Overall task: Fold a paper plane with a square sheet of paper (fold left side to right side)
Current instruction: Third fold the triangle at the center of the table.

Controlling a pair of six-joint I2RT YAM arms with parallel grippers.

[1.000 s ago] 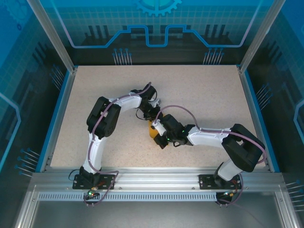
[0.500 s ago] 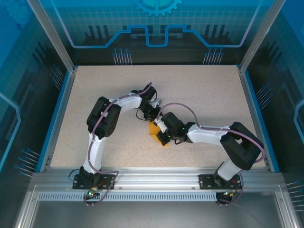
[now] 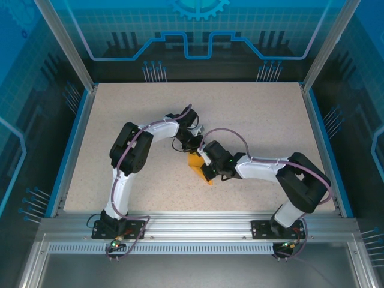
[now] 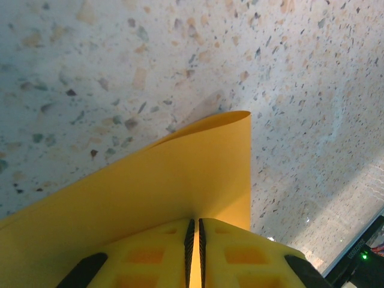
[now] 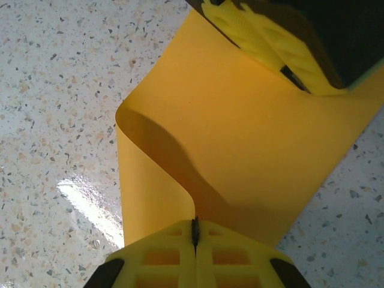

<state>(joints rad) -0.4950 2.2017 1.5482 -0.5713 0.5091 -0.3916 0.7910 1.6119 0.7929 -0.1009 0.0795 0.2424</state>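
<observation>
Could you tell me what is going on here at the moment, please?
Both arms are handling one orange sheet at the middle of the table. The left fingers press down on top of it and the right fingers are pinched shut on an edge of it, facing each other. The sheet bows in a loose curl between them rather than lying flat, and no sharp crease shows yet.

Top view: high behind my bases [image 3: 120, 227], looking down at the square sheet of paper [image 3: 193, 161].
Wrist views: tight against the sheet, past my fingers [image 4: 150, 255], from opposite sides.
Shared: the sheet.
</observation>
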